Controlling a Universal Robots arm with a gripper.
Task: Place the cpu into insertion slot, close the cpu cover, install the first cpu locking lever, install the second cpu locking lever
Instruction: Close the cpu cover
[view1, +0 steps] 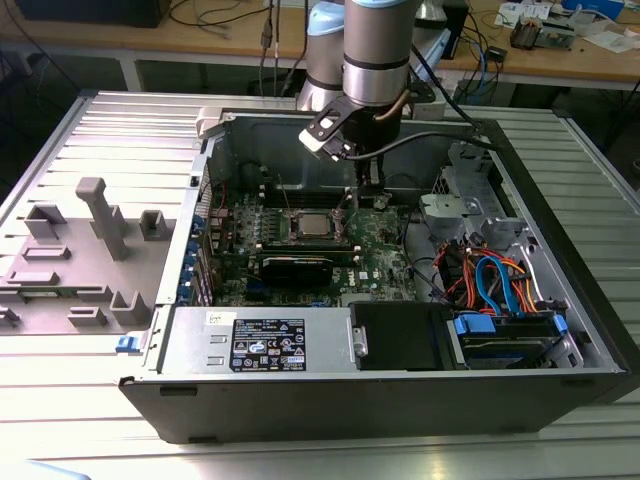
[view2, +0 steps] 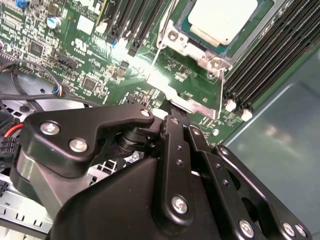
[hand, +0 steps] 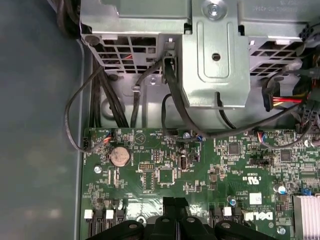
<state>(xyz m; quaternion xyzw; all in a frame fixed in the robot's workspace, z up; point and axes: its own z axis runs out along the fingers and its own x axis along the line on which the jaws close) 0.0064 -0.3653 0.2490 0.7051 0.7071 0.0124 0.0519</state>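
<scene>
The pale silver, square cpu (view2: 222, 17) is framed by the silvery cpu cover (view2: 191, 47). The gripper (view2: 181, 117) is closed, seemingly at the cover's tab.

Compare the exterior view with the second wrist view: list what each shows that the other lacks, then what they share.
Exterior view: the whole open computer case, its power supply, blue cables at the exterior view's right, a grey fixture tray at the exterior view's left, and the arm above.
Second wrist view: close detail of the silvery cpu cover framing the cpu, and a thin wire lever beside it.
Both: the cpu seated in the insertion slot, the green motherboard, and the gripper close beside the socket.
</scene>
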